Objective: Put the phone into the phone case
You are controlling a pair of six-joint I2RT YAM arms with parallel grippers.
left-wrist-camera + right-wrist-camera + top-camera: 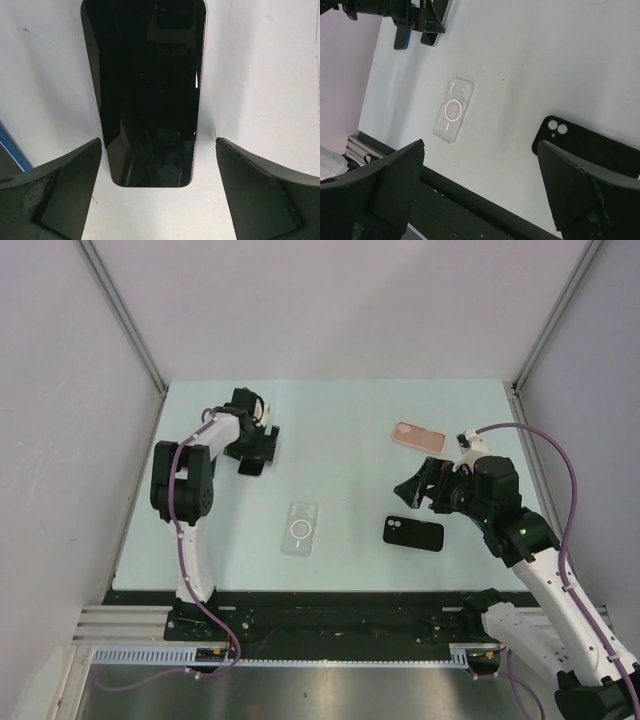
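**A:** Where is the phone being seen?

**B:** The phone [252, 466] is being seen lying flat, screen up, on the table [340, 410], in the upper left of the top view. It is being straddled by the left gripper [260, 448].

**A:** Is it being gripped?

**B:** No. In the left wrist view the fingers [60, 190] are being held wide apart, one just beside each long edge of the phone's lower end, and nothing is being squeezed.

**A:** And the cases?

**B:** A clear case [299, 528] with a ring on it is being shown at mid-table, well apart from the phone. A black case [413, 533] with camera holes is being shown to its right, and a pink case [419, 437] is lying in the upper right.

**A:** How is the right gripper being held?

**B:** The right gripper [408, 492] is being held over the table between the pink case and the black case. Its jaws are being kept spread wide, with nothing between them. In its wrist view the black case is partly being hidden behind one finger [580, 200].
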